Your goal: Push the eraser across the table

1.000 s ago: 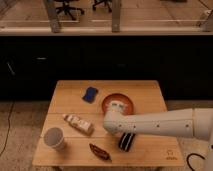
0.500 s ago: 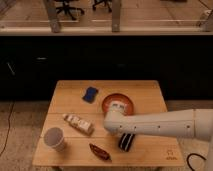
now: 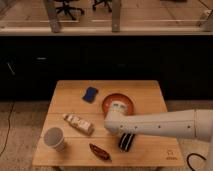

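**Camera view: my arm near the eraser**

Camera view has my white arm (image 3: pixel 165 125) reaching in from the right across the table (image 3: pixel 145 92). My gripper (image 3: pixel 120 131) sits at the arm's end, beside the brown bowl, near the middle of the table. Finger opening: cannot tell, arm hides them. Eraser lies right of the dark red wrapped item (image 3: pixel 100 151), below the brown bowl (image 3: pixel 119 103). Blue pad (image 3: pixel 90 94) upper left, white cup (image 3: pixel 55 138) front left, bottle between.
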Controlling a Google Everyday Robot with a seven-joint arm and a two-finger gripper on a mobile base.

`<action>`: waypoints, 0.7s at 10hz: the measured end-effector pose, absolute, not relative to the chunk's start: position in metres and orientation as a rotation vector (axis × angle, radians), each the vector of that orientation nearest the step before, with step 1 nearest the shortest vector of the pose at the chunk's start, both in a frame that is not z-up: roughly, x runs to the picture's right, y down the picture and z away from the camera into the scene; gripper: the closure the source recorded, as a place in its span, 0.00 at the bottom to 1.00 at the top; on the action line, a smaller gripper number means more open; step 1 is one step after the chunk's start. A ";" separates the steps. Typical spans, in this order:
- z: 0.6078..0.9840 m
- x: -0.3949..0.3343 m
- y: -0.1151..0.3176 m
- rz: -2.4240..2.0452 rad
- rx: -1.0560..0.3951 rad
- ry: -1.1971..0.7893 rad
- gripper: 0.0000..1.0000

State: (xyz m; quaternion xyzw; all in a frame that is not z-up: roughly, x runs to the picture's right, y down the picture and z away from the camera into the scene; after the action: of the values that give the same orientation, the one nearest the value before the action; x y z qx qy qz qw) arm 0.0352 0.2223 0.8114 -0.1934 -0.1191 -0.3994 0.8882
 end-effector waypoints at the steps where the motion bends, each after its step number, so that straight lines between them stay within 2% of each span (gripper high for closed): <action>1: 0.812 0.036 0.222 -0.823 -0.404 -0.251 0.98; 7: 0.814 0.048 0.223 -0.762 -0.423 -0.273 0.98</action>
State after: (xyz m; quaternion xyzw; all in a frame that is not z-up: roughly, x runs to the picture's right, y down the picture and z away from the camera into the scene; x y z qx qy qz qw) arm 0.0479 0.2226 0.8138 -0.2042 -0.1316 -0.3680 0.8975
